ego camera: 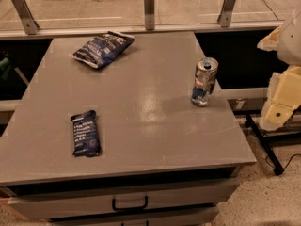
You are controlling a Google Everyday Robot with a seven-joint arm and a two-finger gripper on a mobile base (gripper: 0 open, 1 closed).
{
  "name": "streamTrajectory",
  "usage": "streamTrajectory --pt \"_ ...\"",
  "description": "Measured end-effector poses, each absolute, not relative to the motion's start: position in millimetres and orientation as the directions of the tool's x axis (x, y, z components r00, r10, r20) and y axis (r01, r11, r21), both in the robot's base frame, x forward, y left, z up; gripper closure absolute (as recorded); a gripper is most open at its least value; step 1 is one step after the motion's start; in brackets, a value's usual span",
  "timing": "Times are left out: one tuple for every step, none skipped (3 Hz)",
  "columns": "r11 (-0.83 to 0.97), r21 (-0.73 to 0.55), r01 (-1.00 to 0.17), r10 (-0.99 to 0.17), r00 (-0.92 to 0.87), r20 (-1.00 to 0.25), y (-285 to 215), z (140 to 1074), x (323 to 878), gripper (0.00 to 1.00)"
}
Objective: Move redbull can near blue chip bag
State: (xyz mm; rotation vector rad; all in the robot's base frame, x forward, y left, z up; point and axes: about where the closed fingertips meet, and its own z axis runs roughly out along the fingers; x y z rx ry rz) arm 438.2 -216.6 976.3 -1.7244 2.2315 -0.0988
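Note:
The redbull can (204, 82), slim, silver and blue with a silver top, stands upright near the right edge of the grey table (141, 102). The blue chip bag (103, 48), puffy and dark blue with white lettering, lies at the table's far left. The two are well apart, with bare tabletop between them. My gripper (278, 111) is part of the cream-coloured arm at the right edge of the view. It is off the table, to the right of the can and apart from it.
A smaller flat dark-blue bar wrapper (85, 133) lies near the table's front left. A drawer with a black handle (129, 204) is below the front edge. A railing with metal posts (149, 3) runs behind the table. A black cable (264, 144) lies on the floor at right.

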Motion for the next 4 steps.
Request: streamTrajectory --pt "0.27 -0.246 -0.931 -0.953 -0.221 -0.207 -217 976 438 0.0" --pt "0.275 -0.241 -0.931 -0.943 -0.213 -0.256 -217 973 446 0.0" --pt "0.283 -0.217 -0.934 -0.908 -0.188 -0.375 -218 951 473 0.0" --pt "0.288 -0.208 -0.935 -0.853 -0.152 -0.499 -213 929 506 0.0"
